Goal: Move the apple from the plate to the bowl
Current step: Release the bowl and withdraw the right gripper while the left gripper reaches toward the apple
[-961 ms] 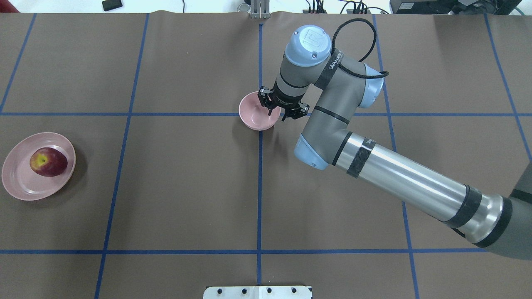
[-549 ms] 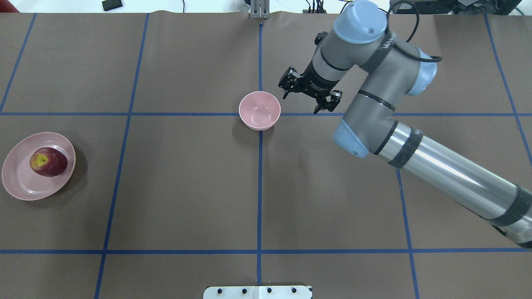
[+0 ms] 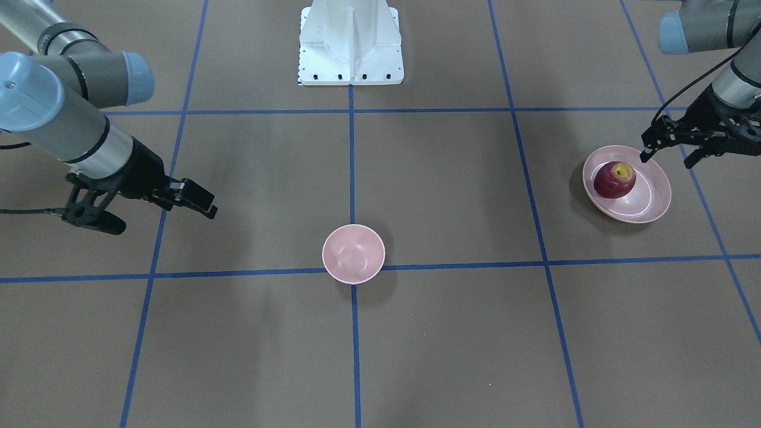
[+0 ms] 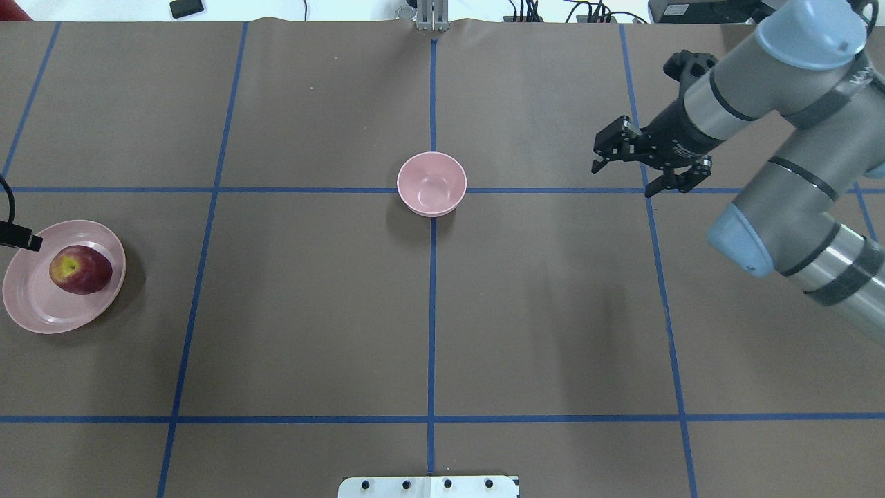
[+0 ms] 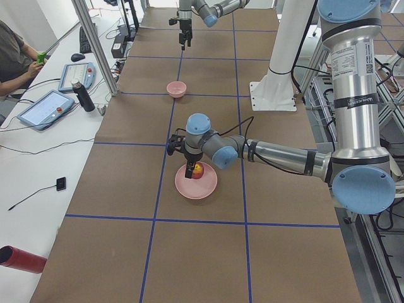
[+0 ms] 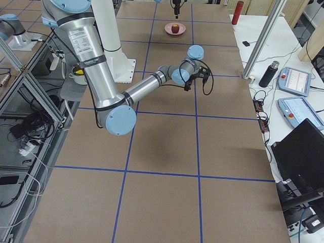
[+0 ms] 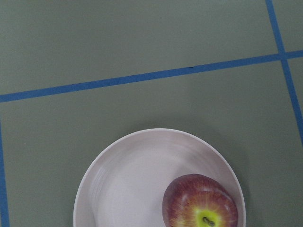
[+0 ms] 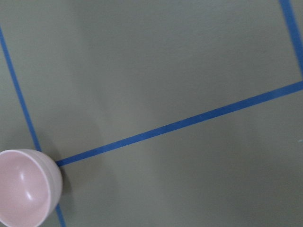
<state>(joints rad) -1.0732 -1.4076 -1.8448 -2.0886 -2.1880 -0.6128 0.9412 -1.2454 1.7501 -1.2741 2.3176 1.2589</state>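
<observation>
while the black two-finger left gripper [image 3: 667,157] hangs open and empty, the small round dark-red apple [image 3: 615,179] lies on the wide, shallow pale-pink plate [image 3: 654,205].
it hovers above the plate, clear of the apple, by the left edge of the brown paper-covered bench [image 4: 311,311]. the right gripper [image 4: 622,178], jaws spread and holding nothing, hangs toward the right edge. the small, deep pale-pink bowl [image 4: 431,184] stands mid-bench, well apart from both.

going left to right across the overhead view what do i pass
plate with the apple on it → bowl → right claw
</observation>
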